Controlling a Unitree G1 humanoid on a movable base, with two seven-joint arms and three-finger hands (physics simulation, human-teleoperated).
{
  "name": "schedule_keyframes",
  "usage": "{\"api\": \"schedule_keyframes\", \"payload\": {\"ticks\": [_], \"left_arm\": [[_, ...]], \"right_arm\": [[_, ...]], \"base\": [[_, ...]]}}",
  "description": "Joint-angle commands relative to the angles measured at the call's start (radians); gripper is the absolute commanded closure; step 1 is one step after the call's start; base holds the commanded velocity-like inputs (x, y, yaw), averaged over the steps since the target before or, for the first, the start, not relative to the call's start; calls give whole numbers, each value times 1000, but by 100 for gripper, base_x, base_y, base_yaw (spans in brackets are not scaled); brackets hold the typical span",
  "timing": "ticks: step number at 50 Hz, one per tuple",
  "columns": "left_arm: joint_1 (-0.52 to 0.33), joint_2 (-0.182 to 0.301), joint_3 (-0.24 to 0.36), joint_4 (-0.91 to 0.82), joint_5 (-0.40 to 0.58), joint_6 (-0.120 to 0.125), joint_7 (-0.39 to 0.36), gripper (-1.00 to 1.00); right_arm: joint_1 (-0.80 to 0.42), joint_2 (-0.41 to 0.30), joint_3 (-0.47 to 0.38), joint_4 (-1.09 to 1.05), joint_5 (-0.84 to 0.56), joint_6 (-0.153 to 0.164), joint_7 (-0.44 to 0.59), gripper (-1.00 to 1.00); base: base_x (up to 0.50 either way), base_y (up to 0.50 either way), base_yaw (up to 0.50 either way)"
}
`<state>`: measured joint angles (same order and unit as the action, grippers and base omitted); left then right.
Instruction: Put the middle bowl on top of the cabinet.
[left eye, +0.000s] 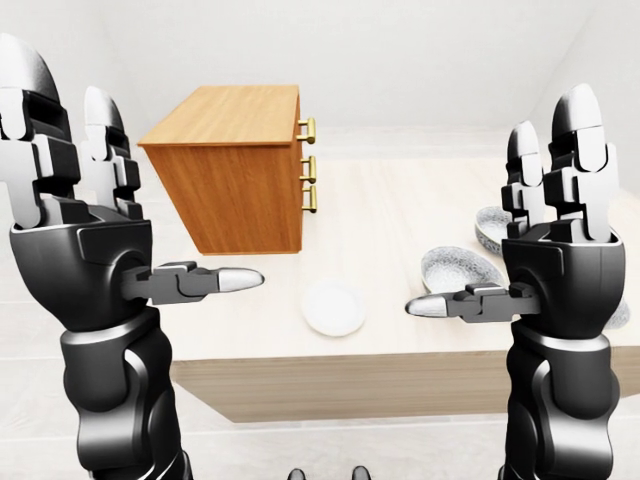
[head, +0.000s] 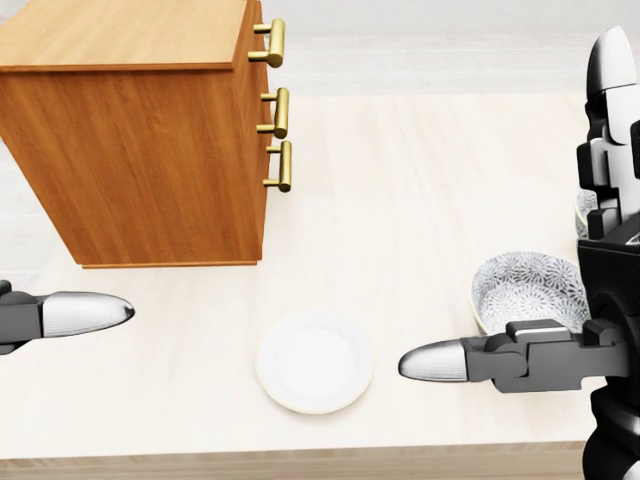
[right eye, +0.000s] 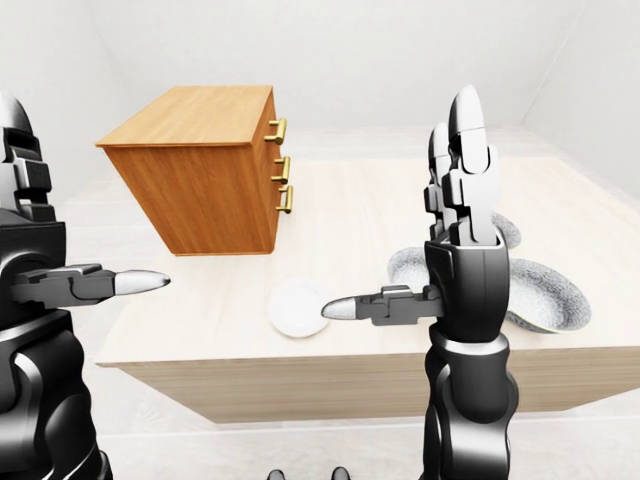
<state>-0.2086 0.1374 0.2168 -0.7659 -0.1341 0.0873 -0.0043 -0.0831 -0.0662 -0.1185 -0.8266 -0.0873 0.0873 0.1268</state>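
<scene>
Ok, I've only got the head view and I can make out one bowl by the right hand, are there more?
Observer: Yes, the right-eye view shows three: the left bowl just left of the right hand, the near bowl to its right, and the far bowl above that one.
Operator: And the other one? It's mostly out of my frame.
Observer: In the left-eye view the left hand stands upright with fingers apart, holding nothing.
</scene>
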Motion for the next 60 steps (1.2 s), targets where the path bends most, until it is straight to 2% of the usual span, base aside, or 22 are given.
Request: {"api": "schedule_keyframes", "payload": {"ticks": [1, 8, 18, 29, 51, 60], "left_arm": [[-6, 5, 5, -10, 1, 0, 0, -100], [-3, 0, -1, 1, 7, 0, -1, -100], [-5, -1, -6, 0, 9, 0, -3, -100], [-10, 7, 18, 3, -4, 0, -5, -100], [-13, 12, 9, -1, 0, 0, -3, -100], [-22, 15, -5, -30, 6, 0, -9, -100]], "right_arm": [[3, -2, -12, -8, 5, 0, 1, -100], [13, -2, -13, -2, 7, 0, 3, -100], [9, -1, -12, -16, 16, 0, 10, -100], [25, -6, 27, 4, -6, 0, 23, -100], [28, -1, 11, 6, -25, 0, 32, -100], [29, -5, -14, -12, -22, 0, 36, -100]], "base": [[0, 50, 0], [0, 50, 0], [0, 2, 0], [50, 0, 0], [50, 0, 0], [3, 0, 0]]}}
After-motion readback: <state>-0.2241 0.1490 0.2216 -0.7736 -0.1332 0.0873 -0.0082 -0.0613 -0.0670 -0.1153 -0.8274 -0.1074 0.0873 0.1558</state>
